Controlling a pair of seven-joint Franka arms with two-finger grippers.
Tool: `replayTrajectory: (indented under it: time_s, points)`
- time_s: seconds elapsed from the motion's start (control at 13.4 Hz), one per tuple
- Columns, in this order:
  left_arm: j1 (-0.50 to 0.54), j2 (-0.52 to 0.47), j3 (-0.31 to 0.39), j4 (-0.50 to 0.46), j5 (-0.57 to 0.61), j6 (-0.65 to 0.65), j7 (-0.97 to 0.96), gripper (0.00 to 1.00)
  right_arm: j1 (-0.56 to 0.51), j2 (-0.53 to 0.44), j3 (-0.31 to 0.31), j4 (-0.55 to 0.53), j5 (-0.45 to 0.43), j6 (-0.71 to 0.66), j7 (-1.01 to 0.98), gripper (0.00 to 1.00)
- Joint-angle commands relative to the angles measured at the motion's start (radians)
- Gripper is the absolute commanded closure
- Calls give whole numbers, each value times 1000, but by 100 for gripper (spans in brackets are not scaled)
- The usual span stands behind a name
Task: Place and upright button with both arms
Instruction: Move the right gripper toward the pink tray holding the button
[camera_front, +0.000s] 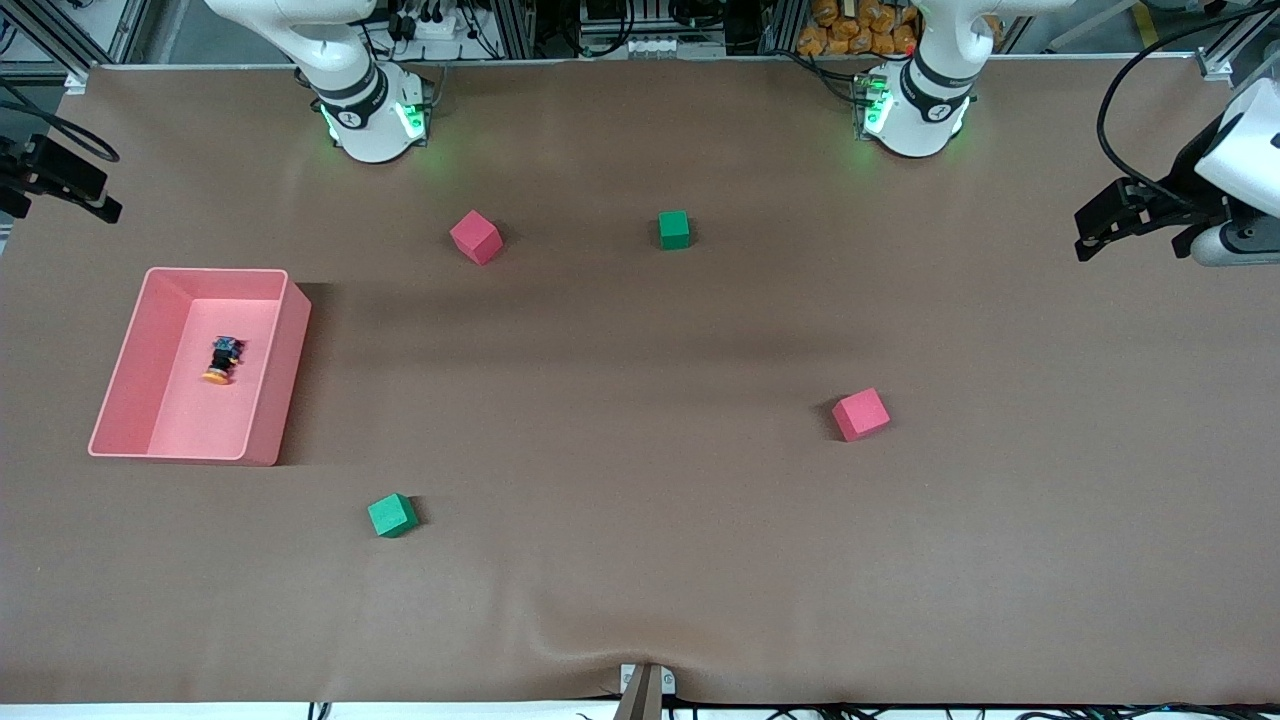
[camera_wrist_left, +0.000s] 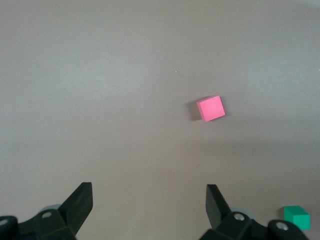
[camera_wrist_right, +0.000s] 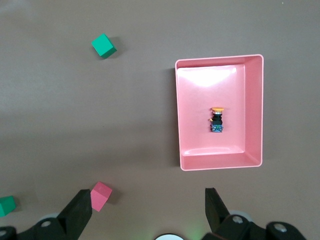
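The button (camera_front: 222, 360) lies on its side inside the pink bin (camera_front: 215, 271) toward the right arm's end of the table, its orange cap toward the front camera. It also shows in the right wrist view (camera_wrist_right: 217, 119), in the bin (camera_wrist_right: 255, 110). My right gripper (camera_wrist_right: 147, 191) is open and empty, high over the table beside the bin. My left gripper (camera_wrist_left: 148, 186) is open and empty, high over bare table near a pink cube (camera_wrist_left: 210, 108).
Loose cubes lie on the brown table: a pink one (camera_front: 475, 237) and a green one (camera_front: 673, 229) near the bases, a pink one (camera_front: 860, 414) toward the left arm's end, a green one (camera_front: 391, 515) nearer the front camera than the bin.
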Motion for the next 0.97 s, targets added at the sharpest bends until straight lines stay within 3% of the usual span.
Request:
replayTrajectory:
  time_s: [0.0,0.9]
  points:
    - [6,9,-1,21,9,-3,-7,0,-21,-9,-4,1,7,-14,1,0]
    - [26,-3,13,20,4,-7,0,0,-32,17,-1,-11,4,-15,-2,0]
